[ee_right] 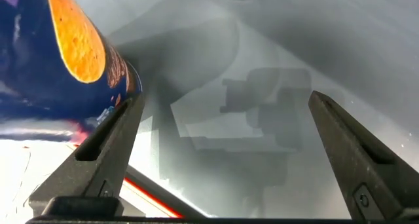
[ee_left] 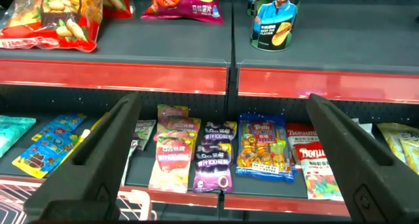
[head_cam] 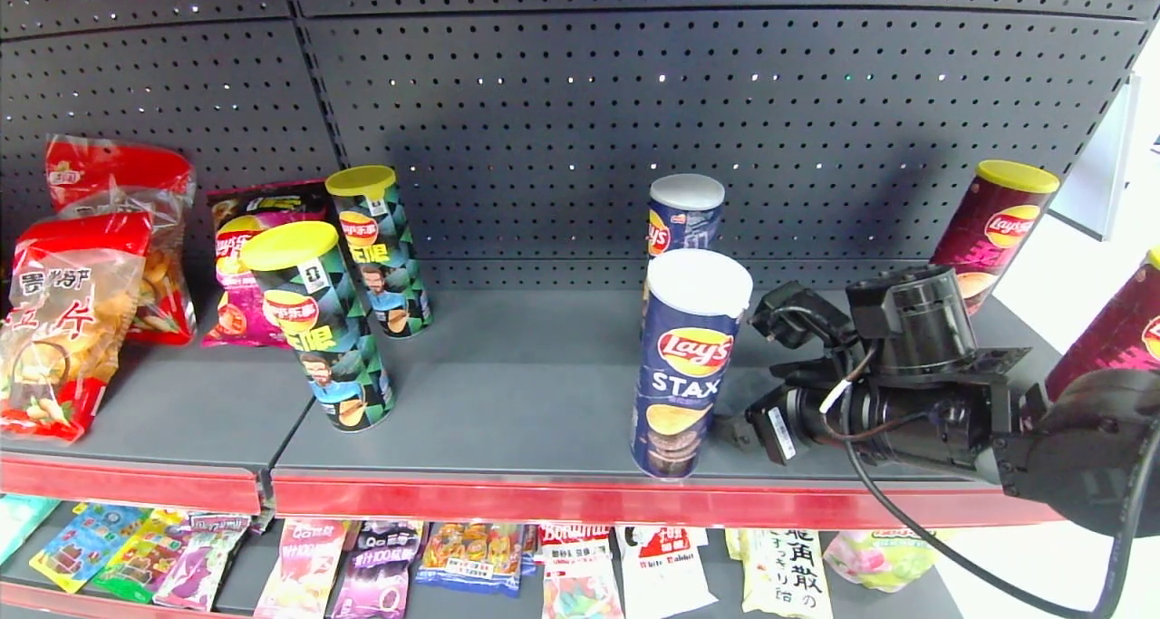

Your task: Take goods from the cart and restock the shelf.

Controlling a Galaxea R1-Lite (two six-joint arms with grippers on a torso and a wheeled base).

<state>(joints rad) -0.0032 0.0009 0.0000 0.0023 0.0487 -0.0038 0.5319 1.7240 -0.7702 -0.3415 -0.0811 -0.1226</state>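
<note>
Nearest, the left gripper [ee_left: 222,99] hangs in front of the lower shelf [ee_left: 275,205], its jaws spread wide with nothing between them. Beyond it, flat snack packets [ee_left: 211,157] lie in a row on that lower shelf. Above is the red front edge [head_cam: 544,501] of the grey shelf [head_cam: 507,392]. The right gripper [ee_right: 226,99] reaches in from the right, low over this shelf, its jaws released and wide apart, holding nothing. A front blue can [head_cam: 684,365] of chips with a white lid stands upright close to the front edge, just beside one finger of the right gripper; whether they touch cannot be told. To the left, well apart from it, a front green can [head_cam: 317,329] with a yellow lid stands upright near the edge. At the far left, a red bag [head_cam: 63,329] of snacks leans near the front, with a second red bag [head_cam: 127,202] behind it. Farther back, a rear blue can [head_cam: 681,216] stands directly behind the front one, and a rear green can [head_cam: 381,252] stands behind and to the right of the front green one, beside a pink and purple bag [head_cam: 240,275]. On the right, a maroon can [head_cam: 992,229] with a yellow lid stands near the back, and another maroon can [head_cam: 1115,329] shows at the right edge. A dark pegboard [head_cam: 580,120] forms the back wall.
</note>
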